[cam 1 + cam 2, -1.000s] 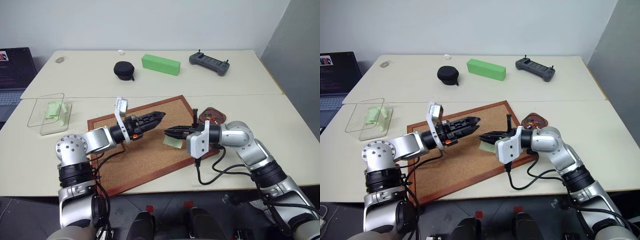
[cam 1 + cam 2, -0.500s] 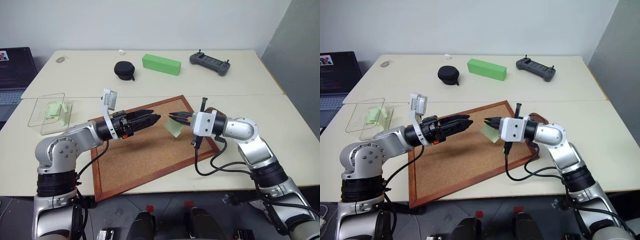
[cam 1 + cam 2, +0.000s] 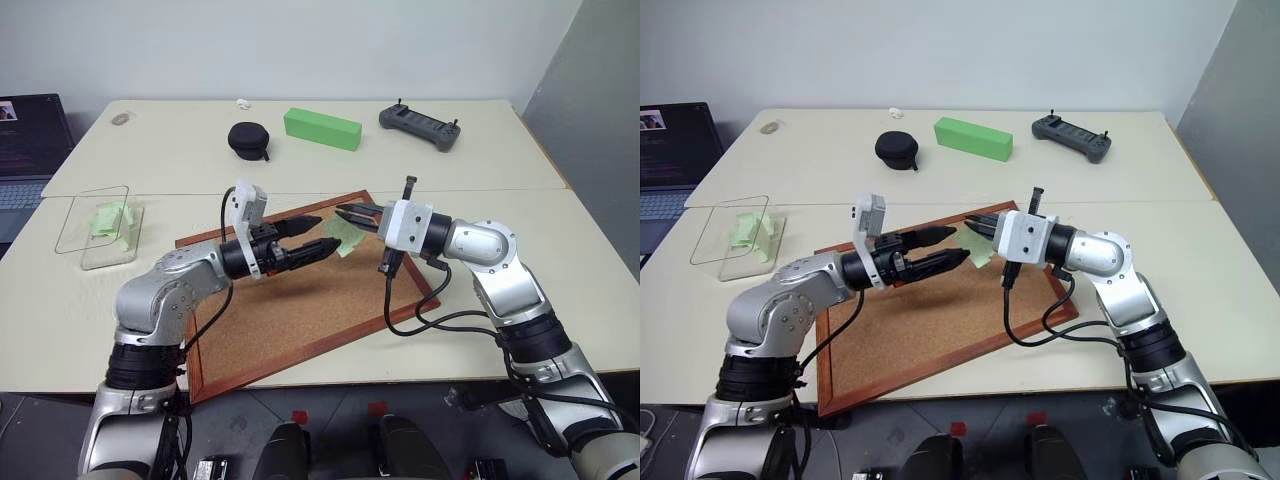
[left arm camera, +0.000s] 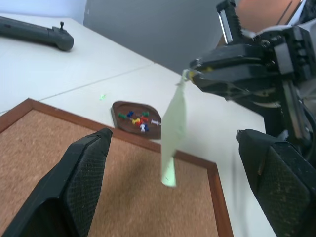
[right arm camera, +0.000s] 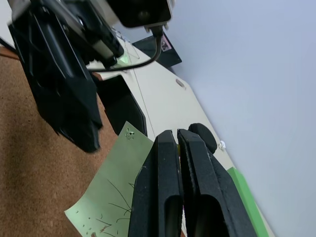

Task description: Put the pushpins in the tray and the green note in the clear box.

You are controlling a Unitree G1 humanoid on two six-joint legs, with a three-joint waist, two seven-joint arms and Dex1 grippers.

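The green note (image 3: 345,239) hangs in the air above the far corner of the cork board (image 3: 300,300), pinched at its upper edge by the closed right gripper (image 3: 343,213). The left gripper (image 3: 315,234) has its fingers spread wide, one on each side of the note, not touching it. The tray (image 4: 138,120) with the pushpins (image 4: 138,118) lies on the table just beside the board's right corner, and the clear box (image 3: 98,226) stands well apart from the board on the left, with green slips inside.
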